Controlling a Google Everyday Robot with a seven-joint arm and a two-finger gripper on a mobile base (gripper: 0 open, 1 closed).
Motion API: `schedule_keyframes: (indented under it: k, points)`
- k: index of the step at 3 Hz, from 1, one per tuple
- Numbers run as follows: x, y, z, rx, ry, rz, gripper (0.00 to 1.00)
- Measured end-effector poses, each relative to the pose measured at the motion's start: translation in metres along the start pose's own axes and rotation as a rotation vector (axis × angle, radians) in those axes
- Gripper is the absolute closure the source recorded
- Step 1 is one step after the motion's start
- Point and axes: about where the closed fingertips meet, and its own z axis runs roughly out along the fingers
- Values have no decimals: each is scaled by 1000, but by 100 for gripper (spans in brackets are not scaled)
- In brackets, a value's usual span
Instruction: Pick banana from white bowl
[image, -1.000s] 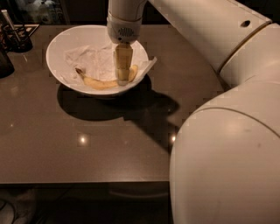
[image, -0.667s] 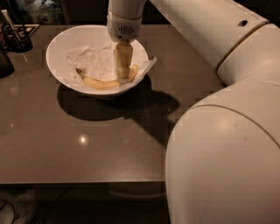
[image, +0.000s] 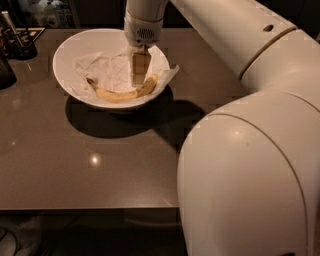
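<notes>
The white bowl (image: 65, 55) stands at the back left of the dark table, lined with crumpled white paper (image: 107, 67). The banana (image: 120, 94) lies in the bowl along its near side, with its dark stem pointing left. My gripper (image: 139, 82) hangs straight down from the white wrist into the bowl. It is just above and behind the banana's right end. The banana rests on the paper and is not lifted.
My large white arm (image: 250, 165) fills the right half of the view and hides the table's right side. Dark objects, including a holder with utensils (image: 17, 42), stand at the far left edge. The table's front edge (image: 90, 207) runs along the bottom.
The gripper has shifted a little, so more of the banana's right end now shows below it. The banana and the bowl have not moved.
</notes>
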Motion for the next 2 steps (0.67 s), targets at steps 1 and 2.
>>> schedule_keyframes:
  k: [1,2]
  points:
    - [2,-7,12,-25,6,6,40]
    - [4,-12,32,-63,22,8,41]
